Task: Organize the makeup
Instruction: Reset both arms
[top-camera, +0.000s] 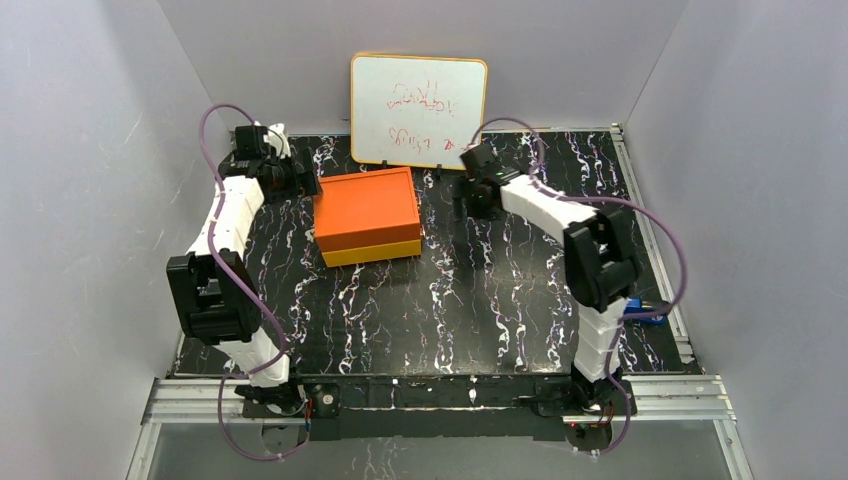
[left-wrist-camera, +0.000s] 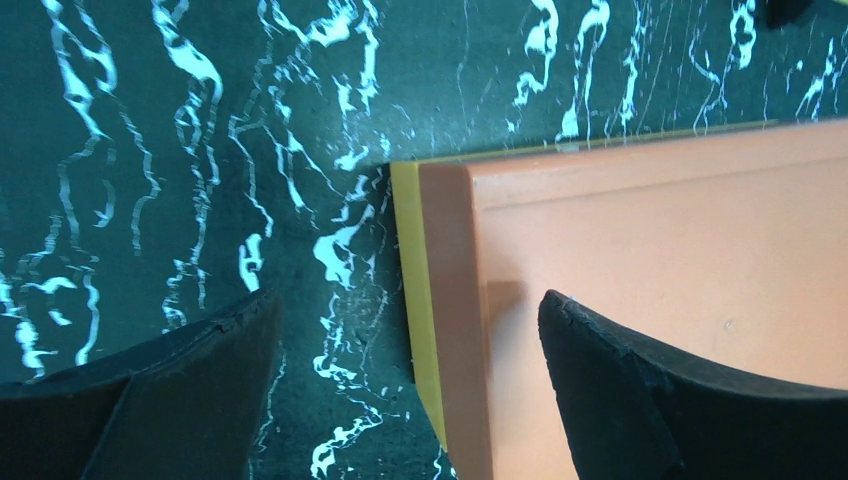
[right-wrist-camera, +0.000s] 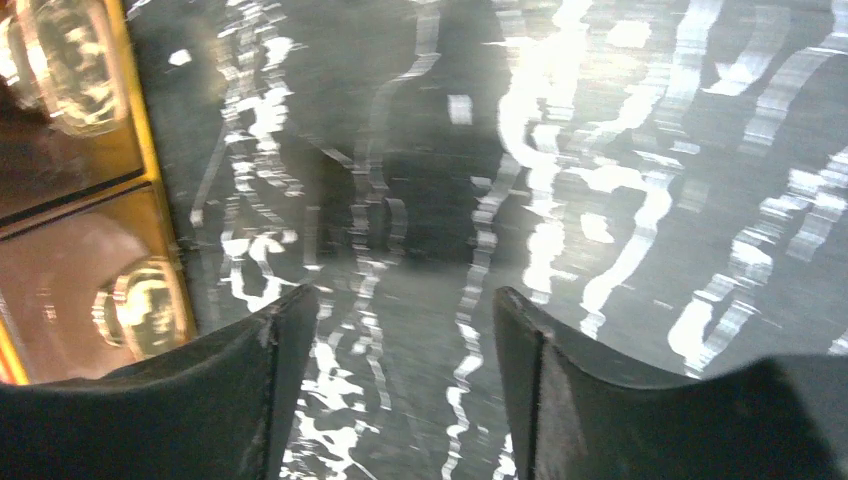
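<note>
Two arms reach over one black marbled table (top-camera: 450, 300); one orange box (top-camera: 365, 205) with a yellow lower layer sits left of centre, its long axis running roughly left to right and a little skewed to the table's edges; one whiteboard (top-camera: 418, 110) with red scribbles stands upright behind it; one blue object (top-camera: 648, 310) lies at the table's right edge, partly hidden by the right arm.

The left gripper (left-wrist-camera: 408, 300) hangs at the box's rear left corner, jaws spread wide and holding nothing; in its wrist view one finger (left-wrist-camera: 180, 390) is over bare table and the other over the orange lid, with the lid's edge and the yellow rim between them.

The right gripper (right-wrist-camera: 405, 295) hovers just right of the box, jaws apart with only marbled table showing in the gap; this view is smeared by blur.

At the left of the right wrist view the box shows two clear drawer fronts, one (right-wrist-camera: 60, 140) above the other (right-wrist-camera: 90, 290), set in a yellow frame; each carries one round glassy knob (right-wrist-camera: 140, 300).

The makeup is not out on the table in any view; brownish shapes show behind the clear fronts, but how many pieces lie inside, and which way any of them points, I cannot tell.
</note>
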